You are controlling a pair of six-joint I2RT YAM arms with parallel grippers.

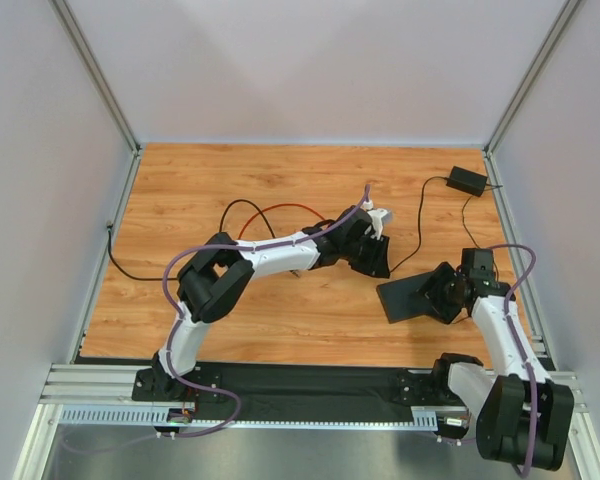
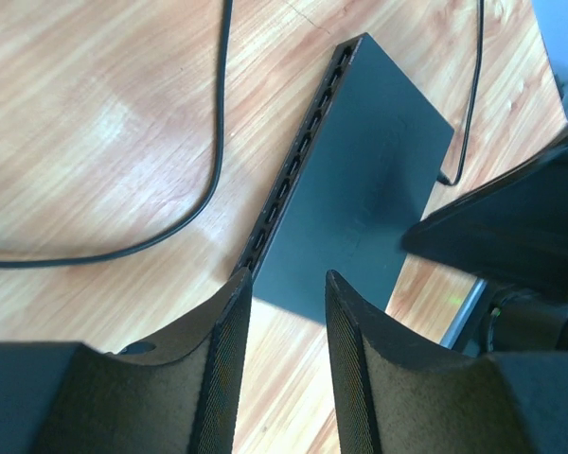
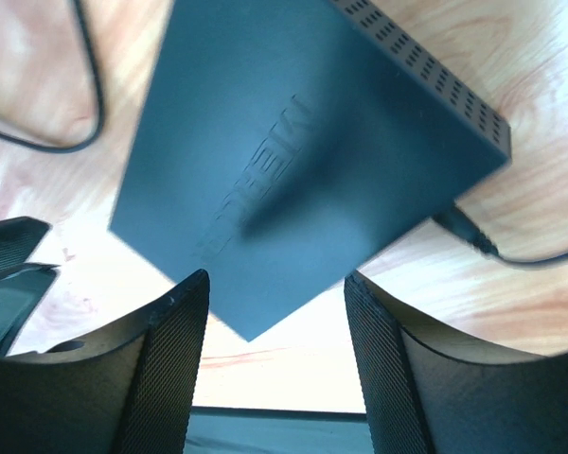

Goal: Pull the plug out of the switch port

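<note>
The thin flat black box [image 1: 402, 299] lies on the wooden table right of centre. It also shows in the left wrist view [image 2: 360, 180] and the right wrist view [image 3: 293, 151]. A black plug [image 3: 466, 232] with its cable sits in the box's edge, and the left wrist view shows it too [image 2: 447, 176]. My left gripper [image 2: 287, 288] is open, its fingertips just short of the box's near corner; in the top view it [image 1: 378, 262] is at the box's far side. My right gripper [image 3: 276, 284] is open over the box's opposite corner, holding nothing.
A small black adapter brick [image 1: 467, 181] lies at the back right, its cable [image 1: 420, 232] running down to the box. A black cable [image 2: 213, 170] and a red cable [image 1: 280, 208] loop on the table to the left. Walls and frame posts close in the table.
</note>
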